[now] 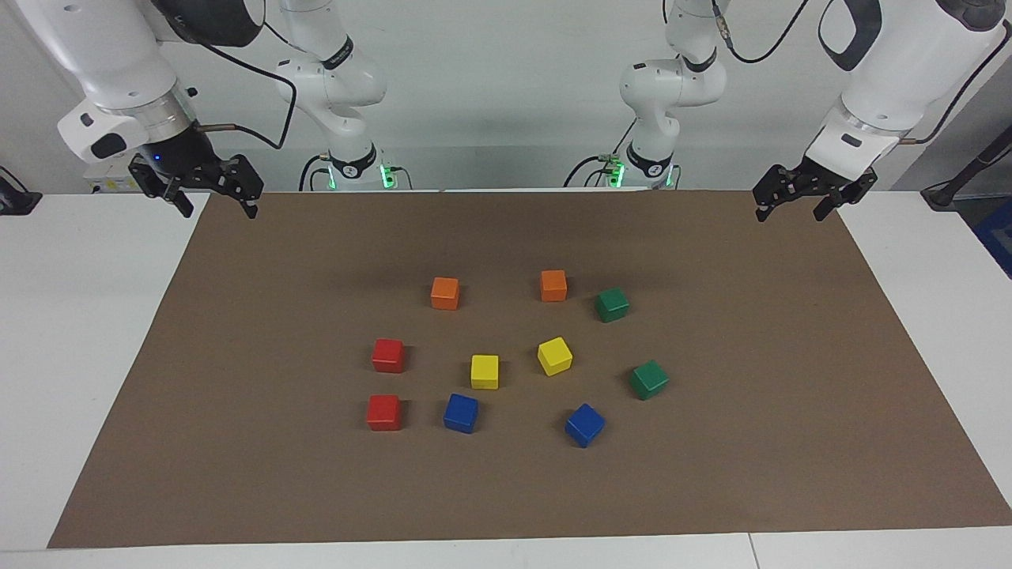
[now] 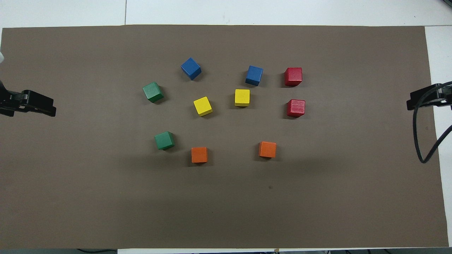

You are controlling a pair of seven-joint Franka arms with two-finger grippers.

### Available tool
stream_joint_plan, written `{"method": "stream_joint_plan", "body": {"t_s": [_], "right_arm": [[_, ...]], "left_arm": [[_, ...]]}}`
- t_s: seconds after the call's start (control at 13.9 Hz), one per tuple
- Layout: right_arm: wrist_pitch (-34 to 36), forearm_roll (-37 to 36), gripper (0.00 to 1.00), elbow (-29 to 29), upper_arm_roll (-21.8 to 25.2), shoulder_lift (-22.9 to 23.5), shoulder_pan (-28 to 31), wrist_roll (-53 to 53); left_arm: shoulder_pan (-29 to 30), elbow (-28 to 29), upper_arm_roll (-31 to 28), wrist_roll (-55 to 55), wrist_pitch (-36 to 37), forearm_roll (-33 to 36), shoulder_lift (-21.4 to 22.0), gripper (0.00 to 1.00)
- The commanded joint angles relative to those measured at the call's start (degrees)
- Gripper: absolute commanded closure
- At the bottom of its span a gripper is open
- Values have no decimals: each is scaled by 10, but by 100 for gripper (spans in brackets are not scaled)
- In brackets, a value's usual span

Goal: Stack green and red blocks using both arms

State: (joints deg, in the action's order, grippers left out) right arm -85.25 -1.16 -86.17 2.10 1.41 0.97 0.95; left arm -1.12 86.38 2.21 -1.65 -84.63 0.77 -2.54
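Two green blocks sit toward the left arm's end of the cluster: one [image 1: 612, 305] [image 2: 164, 140] nearer the robots, the other [image 1: 649, 379] [image 2: 153, 92] farther out. Two red blocks sit toward the right arm's end, one [image 1: 388, 356] [image 2: 296, 108] nearer the robots and one [image 1: 384, 412] [image 2: 293, 76] just farther. All four rest apart on the mat, none stacked. My left gripper [image 1: 791, 212] hangs open and holds nothing over its own side of the mat. Over the mat's other side my right gripper [image 1: 219, 207] is open too, with nothing in it. Both arms wait away from the cubes.
Two orange cubes [image 1: 445, 292] [image 1: 553, 285] lie nearest the robots. Two yellow cubes [image 1: 485, 371] [image 1: 554, 356] sit in the middle and two blue cubes [image 1: 461, 412] [image 1: 585, 424] farthest out. A brown mat [image 1: 751, 442] covers the white table [image 1: 71, 332].
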Motion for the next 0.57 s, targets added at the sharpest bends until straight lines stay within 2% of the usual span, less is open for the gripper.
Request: {"method": "stream_joint_plan", "body": {"t_s": [0.0,0.5], "right_arm": [[7,-1,0,-10,-3,-11,8,9],[7,-1,0,-9,-3,-11,8,9]], "left_arm": [[2,-17,1,-9,4,-6,-11,0],[-2,-21,2,-5,-3,0,-18,0]]}}
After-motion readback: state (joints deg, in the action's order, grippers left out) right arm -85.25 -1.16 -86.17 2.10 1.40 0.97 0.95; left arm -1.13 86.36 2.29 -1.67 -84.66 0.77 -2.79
